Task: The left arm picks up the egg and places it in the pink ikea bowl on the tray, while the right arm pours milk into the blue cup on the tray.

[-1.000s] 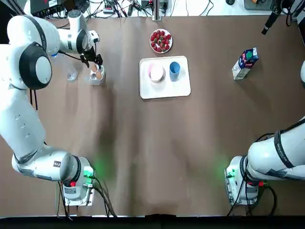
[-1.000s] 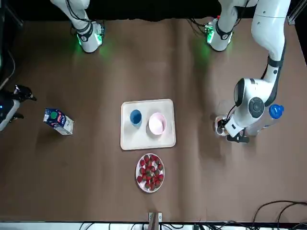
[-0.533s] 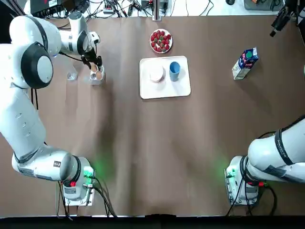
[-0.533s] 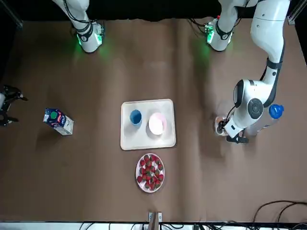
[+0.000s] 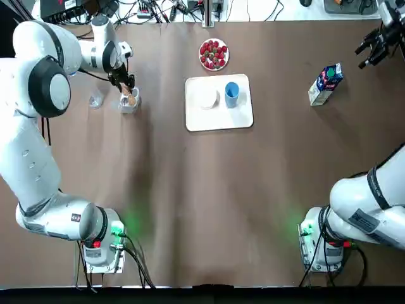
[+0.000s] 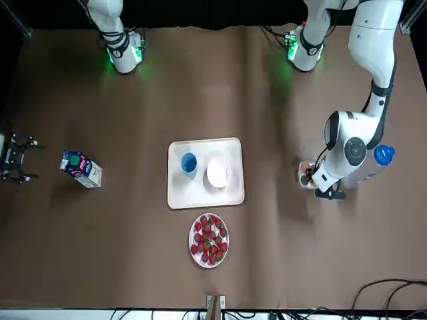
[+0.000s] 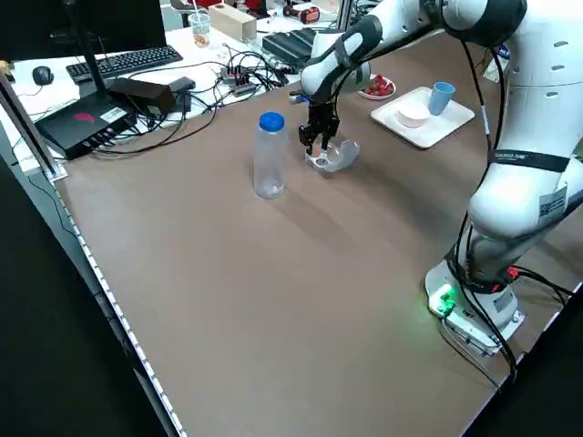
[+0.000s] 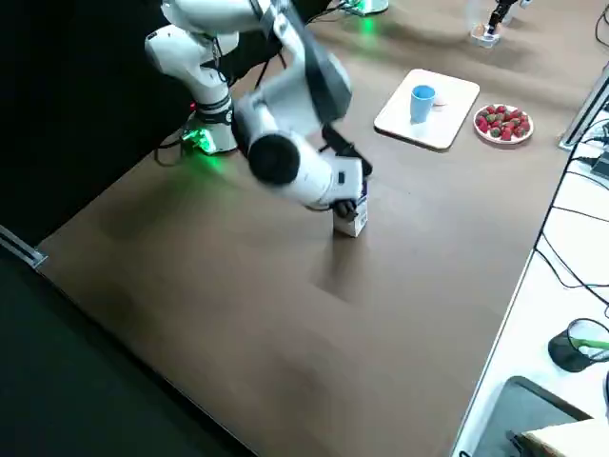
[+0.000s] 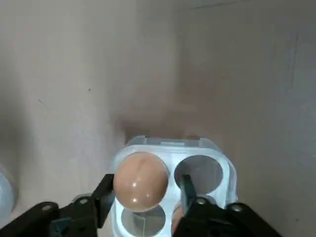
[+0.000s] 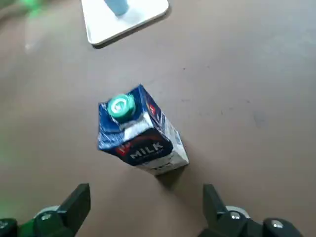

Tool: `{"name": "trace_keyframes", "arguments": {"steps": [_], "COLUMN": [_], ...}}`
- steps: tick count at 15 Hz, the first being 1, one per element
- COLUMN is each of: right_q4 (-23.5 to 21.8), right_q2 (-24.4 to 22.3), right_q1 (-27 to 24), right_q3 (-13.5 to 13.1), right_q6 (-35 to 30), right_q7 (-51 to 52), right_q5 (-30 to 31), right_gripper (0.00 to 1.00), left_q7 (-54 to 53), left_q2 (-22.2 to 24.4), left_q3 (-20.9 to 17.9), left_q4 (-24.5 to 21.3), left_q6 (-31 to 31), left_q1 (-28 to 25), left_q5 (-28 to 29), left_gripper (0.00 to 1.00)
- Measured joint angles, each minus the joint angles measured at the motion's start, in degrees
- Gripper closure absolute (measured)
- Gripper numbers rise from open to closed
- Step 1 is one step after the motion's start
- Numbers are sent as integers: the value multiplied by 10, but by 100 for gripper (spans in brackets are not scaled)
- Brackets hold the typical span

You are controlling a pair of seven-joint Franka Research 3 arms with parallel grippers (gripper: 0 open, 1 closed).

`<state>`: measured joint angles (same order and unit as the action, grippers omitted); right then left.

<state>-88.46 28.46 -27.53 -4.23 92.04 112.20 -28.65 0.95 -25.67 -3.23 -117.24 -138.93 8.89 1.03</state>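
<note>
A brown egg (image 9: 140, 178) sits in a clear plastic egg holder (image 9: 217, 173) at the table's far left. My left gripper (image 9: 147, 185) is down over it and open, one finger on each side of the egg, with a small gap at one finger (image 9: 187, 187). From overhead this gripper (image 5: 127, 87) is at the holder (image 5: 128, 102). The milk carton (image 5: 325, 83) stands at the far right. My right gripper (image 5: 374, 49) hovers open just beyond it; the carton (image 10: 140, 131) lies ahead of its spread fingers. The pink bowl (image 5: 207, 97) and blue cup (image 5: 231, 92) stand on the white tray (image 5: 218, 120).
A plate of strawberries (image 5: 214, 54) lies just behind the tray. A clear bottle with a blue cap (image 7: 270, 155) stands beside the egg holder, on its outer side. Cables and equipment line the far table edge (image 5: 164, 12).
The right gripper has come in from the far right corner toward the milk carton and now faces it. The left gripper has stayed at the egg holder, barely shifting.
</note>
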Motion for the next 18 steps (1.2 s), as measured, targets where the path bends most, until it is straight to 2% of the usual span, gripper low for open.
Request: {"name": "trace_keyframes", "arguments": {"steps": [1, 3, 10, 18], "right_q4": [4, 12, 36, 55], "right_q2": [15, 38, 98, 152], "right_q1": [-7, -17, -19, -19], "right_q3": [0, 0, 4, 17], "right_q6": [0, 0, -1, -3], "right_q7": [32, 89, 222, 296], "right_q5": [-13, -32, -53, -55], "right_gripper": [0, 0, 0, 1], "left_q7": [0, 0, 3, 20], "left_q2": [0, 0, 0, 0], "left_q3": [0, 0, 0, 0], "left_q4": [1, 1, 1, 2], "left_q6": [0, 0, 0, 0], "left_q1": [0, 0, 0, -17], "left_q5": [0, 1, 0, 0], "left_gripper": [49, 52, 52, 52]}}
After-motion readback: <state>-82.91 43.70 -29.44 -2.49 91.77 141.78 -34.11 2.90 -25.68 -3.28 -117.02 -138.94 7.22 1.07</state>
